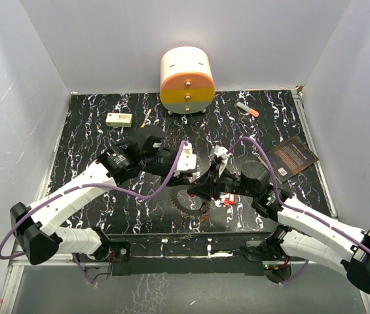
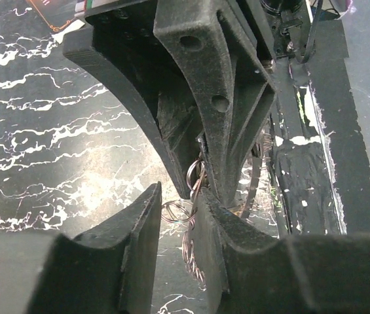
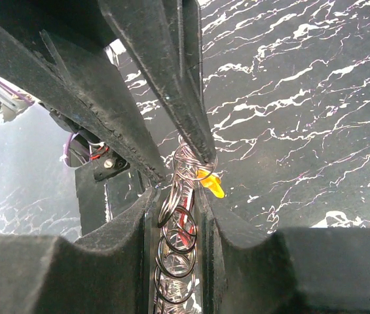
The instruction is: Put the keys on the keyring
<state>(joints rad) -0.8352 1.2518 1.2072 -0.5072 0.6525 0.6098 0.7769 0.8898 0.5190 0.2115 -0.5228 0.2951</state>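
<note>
So that the yellow key [image 3: 211, 184] can slip on, it seems, the right fingers [image 3: 122, 252] squeeze the keyring [image 3: 175, 252] tight over the worktop [image 3: 302, 131] while the left fingers [image 2: 139, 245], slightly open, are closing on it too.

There were two tools, the left tool [image 2: 177, 199] and the right tool [image 3: 177, 196]; one keyring [image 1: 169, 199] was held above the desk [image 1: 139, 219]; one chain of wire rings [image 3: 175, 242]; one yellow key [image 3: 211, 184]; red keys [image 1: 227, 201] were too small to count; far: one drawer cabinet [image 1: 186, 78], one cream box [image 1: 118, 119], one marker [image 1: 247, 108]; right: one dark book [image 1: 293, 157].
</note>
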